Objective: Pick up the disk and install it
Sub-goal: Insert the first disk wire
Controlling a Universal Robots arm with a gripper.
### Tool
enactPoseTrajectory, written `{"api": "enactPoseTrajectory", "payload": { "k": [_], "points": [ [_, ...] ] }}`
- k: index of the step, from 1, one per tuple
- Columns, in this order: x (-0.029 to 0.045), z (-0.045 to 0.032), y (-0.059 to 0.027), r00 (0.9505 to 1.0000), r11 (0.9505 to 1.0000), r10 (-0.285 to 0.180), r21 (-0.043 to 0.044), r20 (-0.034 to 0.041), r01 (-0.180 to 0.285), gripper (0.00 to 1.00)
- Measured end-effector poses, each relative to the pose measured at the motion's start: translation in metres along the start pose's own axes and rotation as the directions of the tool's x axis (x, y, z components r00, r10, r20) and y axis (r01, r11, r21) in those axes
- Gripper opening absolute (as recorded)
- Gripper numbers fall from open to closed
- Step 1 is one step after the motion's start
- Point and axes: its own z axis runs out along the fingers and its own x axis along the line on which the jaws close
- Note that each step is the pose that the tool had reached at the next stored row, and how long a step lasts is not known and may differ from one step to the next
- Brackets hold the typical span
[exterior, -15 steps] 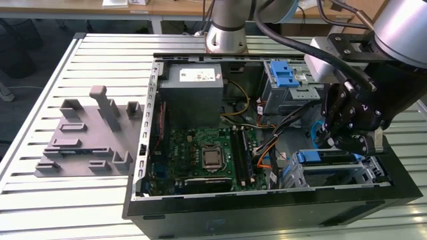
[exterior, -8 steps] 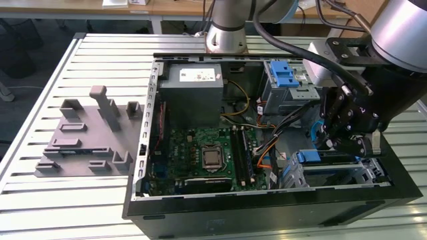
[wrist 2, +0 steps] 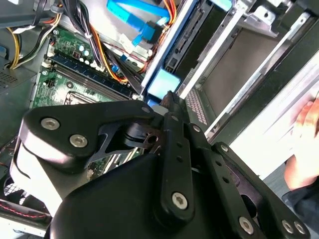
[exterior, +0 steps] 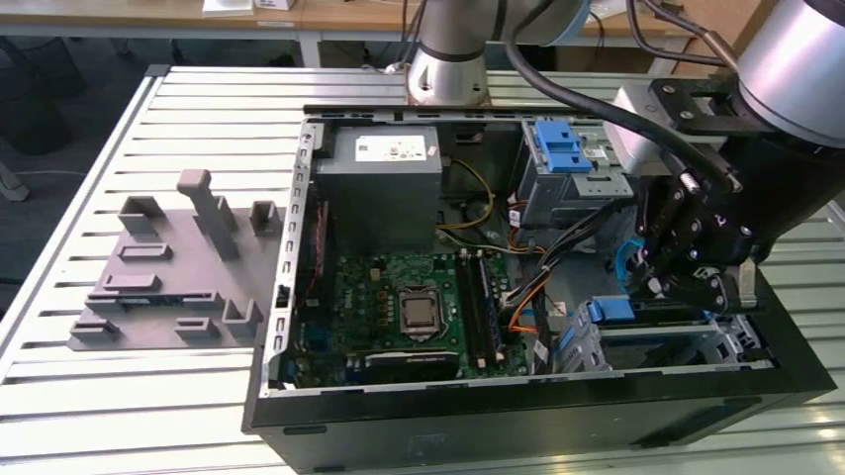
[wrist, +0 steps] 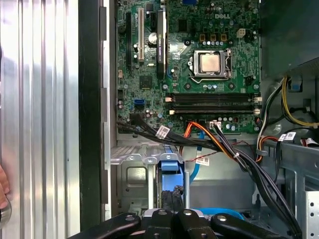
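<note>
The disk (exterior: 614, 310) stands on edge in the silver drive cage (exterior: 733, 341) at the case's front corner, on the exterior view's right. Only its blue rail end shows in the first wrist view (wrist: 169, 167) and in the second wrist view (wrist 2: 162, 82). My gripper (exterior: 660, 289) hangs right above it. Its black fingers are pressed together with nothing between them, and the tips (wrist 2: 169, 97) rest at the blue end (wrist: 172, 191). Most of the disk is hidden inside the cage.
The open computer case (exterior: 284, 297) holds a green motherboard (exterior: 410, 307), a grey power-supply box (exterior: 383, 163) and a second cage with a blue latch (exterior: 568, 148). Cable bundles (wrist: 224, 144) run beside the drive cage. A grey fixture plate (exterior: 172, 277) lies left. A person's hand (wrist 2: 304, 144) rests near the case.
</note>
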Motion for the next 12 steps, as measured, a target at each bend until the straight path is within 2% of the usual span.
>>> {"api": "enactPoseTrajectory", "payload": {
  "k": [12],
  "points": [
    [-0.0009, 0.0003, -0.0204, 1.0, 1.0, 0.0, -0.0001, 0.0009, 0.0, 0.11]
  ]
}}
